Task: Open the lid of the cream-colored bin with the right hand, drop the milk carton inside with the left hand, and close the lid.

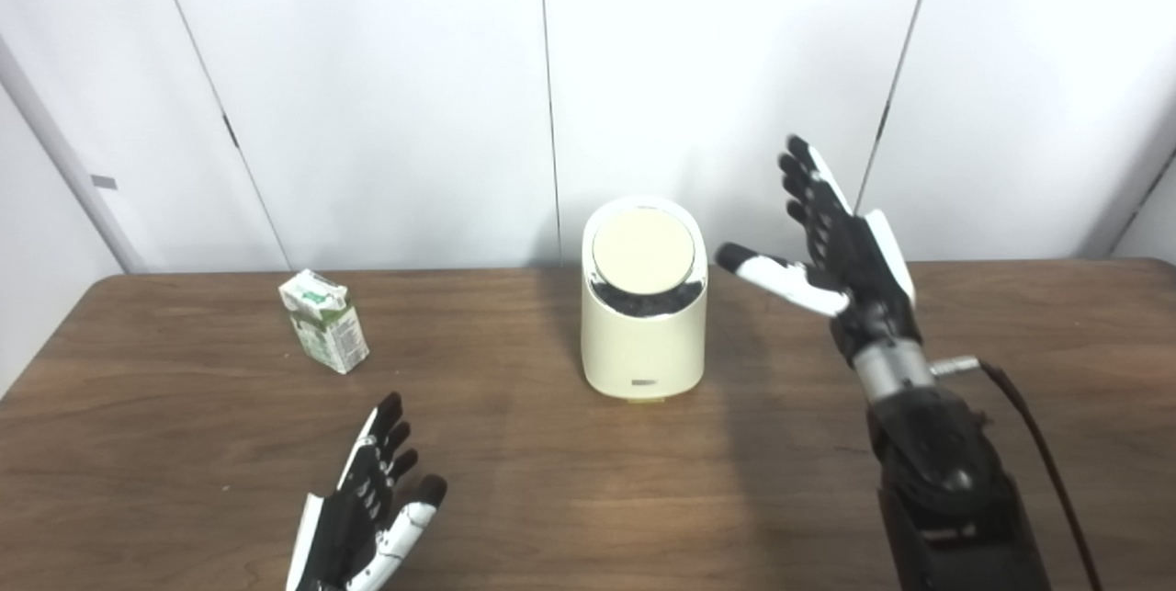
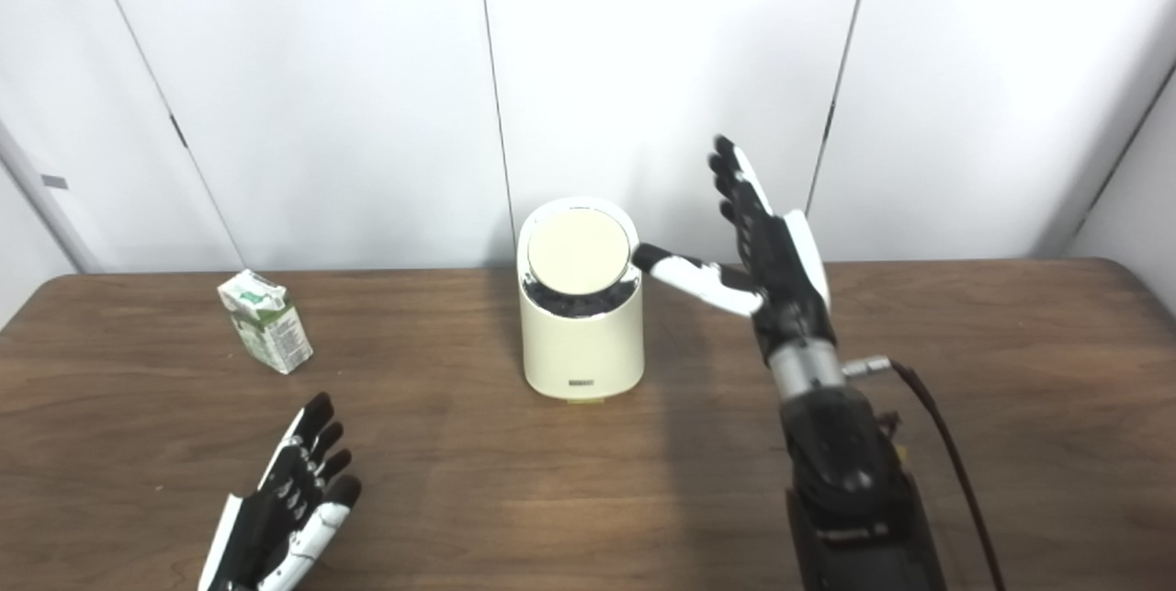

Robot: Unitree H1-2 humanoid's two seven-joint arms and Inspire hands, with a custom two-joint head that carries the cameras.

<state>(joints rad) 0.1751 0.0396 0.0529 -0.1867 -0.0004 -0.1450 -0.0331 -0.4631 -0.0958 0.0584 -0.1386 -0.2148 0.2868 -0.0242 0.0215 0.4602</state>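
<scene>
White panelled walls with thin dark seams sit behind a brown wood-grain table (image 1: 570,481), and that's about all the room shows.

On the table, the cream-colored bin (image 1: 643,343) stands upright near the middle toward the back edge. Its round lid (image 1: 642,251) looks tilted toward the camera with a shiny dark band below it, so it's hard to say whether it's fully seated or already cracked open. The milk carton (image 1: 324,321) stands well apart from the bin, off to the left, upright and a bit turned.

The right hand (image 1: 841,246) hovers beside the bin, raised, fingers spread and holding nothing, with the thumb pointing at the lid's rim; whether it actually touches can't be told. The left hand (image 1: 367,504) hovers low near the front edge, fingers apart, empty, short of the carton.

Handling guess: the carton is probably light, thin cardboard, easy to dent or tip if squeezed hard, so a gentle grab across its flat sides around mid-height seems best. The lid looks rigid and smooth, maybe a swing type, so pushing or lifting at its rim is likely the way in. The bin could slide on that slick tabletop if shoved sideways.
</scene>
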